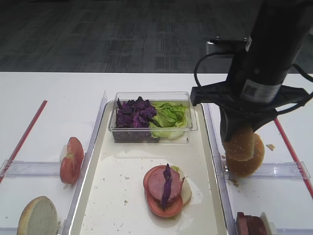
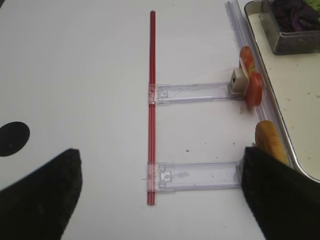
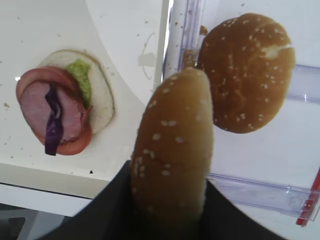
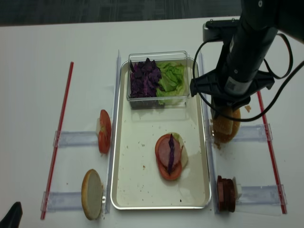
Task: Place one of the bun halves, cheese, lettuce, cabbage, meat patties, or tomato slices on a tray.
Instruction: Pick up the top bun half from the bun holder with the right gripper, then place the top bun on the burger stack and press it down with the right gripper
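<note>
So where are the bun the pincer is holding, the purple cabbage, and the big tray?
bun (image 3: 172,160), right wrist view, its seeded crust.
purple cabbage (image 1: 133,116), exterior high view, middle of the pile.
tray (image 4: 142,190), realsense high view, bare floor near the front.

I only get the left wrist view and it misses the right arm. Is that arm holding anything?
Observer: Yes, the right pincer grips a sesame bun top edge-on.
Operator: Is it over the tray?
Observer: No, it is off to the right of the tray, beside a second bun.
Operator: What is on the tray so far?
Observer: An open stack: bun base, lettuce, tomato, meat, and a cabbage strip on top.
</note>
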{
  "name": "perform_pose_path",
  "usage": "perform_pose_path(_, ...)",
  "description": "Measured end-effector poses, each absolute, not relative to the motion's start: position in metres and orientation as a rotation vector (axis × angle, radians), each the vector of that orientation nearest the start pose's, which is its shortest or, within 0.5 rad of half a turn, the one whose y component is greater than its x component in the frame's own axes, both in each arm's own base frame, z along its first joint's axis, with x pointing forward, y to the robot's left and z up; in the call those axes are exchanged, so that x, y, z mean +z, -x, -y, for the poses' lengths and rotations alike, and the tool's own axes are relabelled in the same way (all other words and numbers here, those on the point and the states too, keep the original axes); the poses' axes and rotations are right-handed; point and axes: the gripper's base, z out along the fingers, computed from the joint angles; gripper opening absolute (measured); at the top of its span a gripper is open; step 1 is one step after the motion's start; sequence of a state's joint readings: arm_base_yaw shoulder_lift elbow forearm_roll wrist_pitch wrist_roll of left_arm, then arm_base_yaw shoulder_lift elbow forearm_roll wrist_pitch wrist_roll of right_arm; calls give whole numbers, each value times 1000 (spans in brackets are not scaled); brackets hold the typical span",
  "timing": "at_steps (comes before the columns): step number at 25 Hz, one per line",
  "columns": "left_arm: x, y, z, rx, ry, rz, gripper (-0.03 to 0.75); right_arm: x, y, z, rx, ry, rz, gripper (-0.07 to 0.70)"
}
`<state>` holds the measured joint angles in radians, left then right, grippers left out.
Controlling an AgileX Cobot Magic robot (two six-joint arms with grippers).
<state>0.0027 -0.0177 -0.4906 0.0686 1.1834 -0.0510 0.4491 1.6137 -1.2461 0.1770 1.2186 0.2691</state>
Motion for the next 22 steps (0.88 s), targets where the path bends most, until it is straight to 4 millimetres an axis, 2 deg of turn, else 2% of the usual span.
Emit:
perform_pose_path(8,265,12,-6,56,67,-2156,597,275,-251,-164,281,212,-3095,249)
perform_pose_path(14,265,12,-6,56,67,-2156,597,285,-231,-149,254,167,-3065,249)
perform_pose_path(19,265,12,-6,56,67,-2156,597,269,-204,-134,227,151,-3123,249)
perform_pose_path(22,265,12,-6,56,67,-2156,598,264,-195,-129,237,141,-3115,249)
